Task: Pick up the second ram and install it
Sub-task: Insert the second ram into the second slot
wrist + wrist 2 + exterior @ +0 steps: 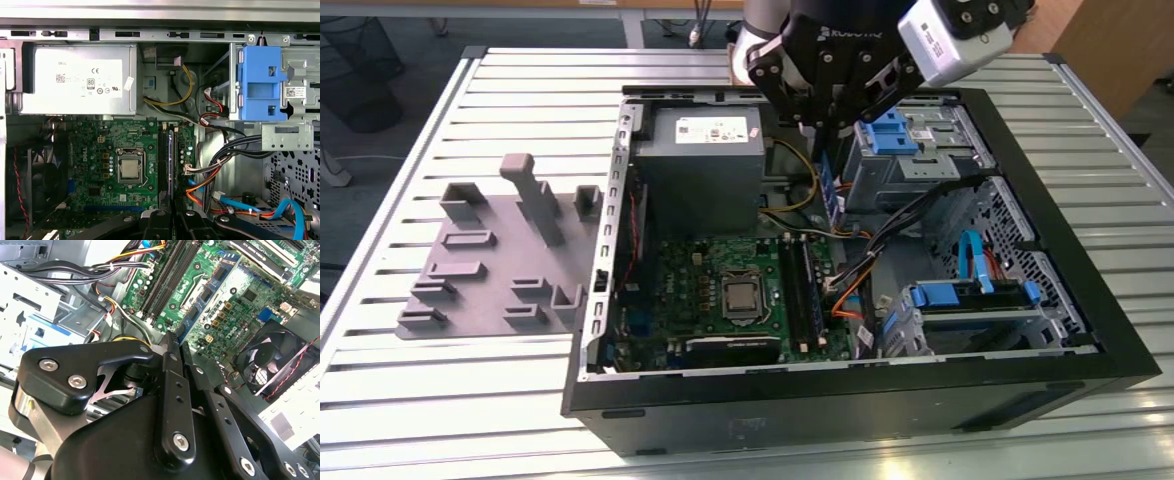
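One stick in hand, none of it in a slot yet. Nearest, along the lower edge of the exterior view, the black wall of the computer case (854, 400). Beyond that, mid-frame, the green motherboard (707, 290), with long black memory slots (803, 295) running front to back. Higher, at upper centre, the gripper (829, 135), clamped shut on the second ram (830, 185), held upright and edge-down above the case interior, apart from the slots.

To do this well, probably: line the stick up parallel with a free slot, keep it upright, steer clear of the black cables (907, 215) just beside it, press down evenly.

Farthest back, the grey power supply (700, 165), carrying a white printed label (714, 130); print left unread.
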You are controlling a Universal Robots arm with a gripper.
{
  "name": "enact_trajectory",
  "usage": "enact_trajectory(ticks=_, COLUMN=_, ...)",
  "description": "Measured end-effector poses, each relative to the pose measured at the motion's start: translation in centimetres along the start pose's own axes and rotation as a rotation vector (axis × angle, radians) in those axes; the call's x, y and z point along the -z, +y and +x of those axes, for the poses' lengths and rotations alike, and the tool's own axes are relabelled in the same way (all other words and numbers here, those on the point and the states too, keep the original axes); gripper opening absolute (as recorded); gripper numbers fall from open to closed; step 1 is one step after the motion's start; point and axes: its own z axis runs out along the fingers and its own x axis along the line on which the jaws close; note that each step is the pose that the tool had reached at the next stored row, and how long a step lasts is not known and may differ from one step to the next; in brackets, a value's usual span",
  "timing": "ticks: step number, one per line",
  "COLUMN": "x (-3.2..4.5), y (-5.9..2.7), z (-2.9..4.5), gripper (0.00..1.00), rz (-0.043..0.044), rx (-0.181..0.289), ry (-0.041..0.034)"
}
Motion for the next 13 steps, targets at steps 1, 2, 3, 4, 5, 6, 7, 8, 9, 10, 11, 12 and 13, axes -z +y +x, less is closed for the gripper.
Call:
enact_trajectory(ticks=1, x=-0.03, y=0.00, z=0.00, gripper=0.14, rz=0.0003, rx=0.000, ry=0.0001)
enact_trajectory(ticks=2, x=-0.06, y=0.00, z=0.00, gripper=0.14, rz=0.0008, rx=0.000, ry=0.0003)
enact_trajectory(ticks=3, x=-0.11, y=0.00, z=0.01, gripper=0.14, rz=0.0012, rx=0.000, ry=0.0008)
enact_trajectory(ticks=4, x=-0.17, y=0.00, z=0.01, gripper=0.14, rz=0.0015, rx=0.000, ry=0.0017)
enact_trajectory(ticks=5, x=-0.24, y=0.00, z=0.01, gripper=0.14, rz=0.0017, rx=0.001, ry=0.0030)
enact_trajectory(ticks=6, x=-0.34, y=0.00, z=0.01, gripper=0.14, rz=0.0018, rx=0.003, ry=0.0043)
enact_trajectory(ticks=7, x=-0.44, y=0.00, z=0.01, gripper=0.14, rz=0.0019, rx=0.004, ry=0.0056)
enact_trajectory(ticks=8, x=-0.54, y=0.00, z=0.02, gripper=0.14, rz=0.0020, rx=0.006, ry=0.0064)
enact_trajectory(ticks=9, x=-0.62, y=0.00, z=0.02, gripper=0.14, rz=0.0021, rx=0.007, ry=0.0066)
enact_trajectory(ticks=10, x=-0.67, y=0.01, z=0.02, gripper=0.14, rz=0.0021, rx=0.009, ry=0.0066)
enact_trajectory(ticks=11, x=-0.72, y=0.01, z=0.01, gripper=0.14, rz=0.0021, rx=0.010, ry=0.0066)
enact_trajectory(ticks=12, x=-0.74, y=0.00, z=0.01, gripper=0.14, rz=0.0021, rx=0.010, ry=0.0066)
enact_trajectory(ticks=13, x=-0.79, y=0.00, z=0.02, gripper=0.14, rz=0.0019, rx=0.010, ry=0.0066)
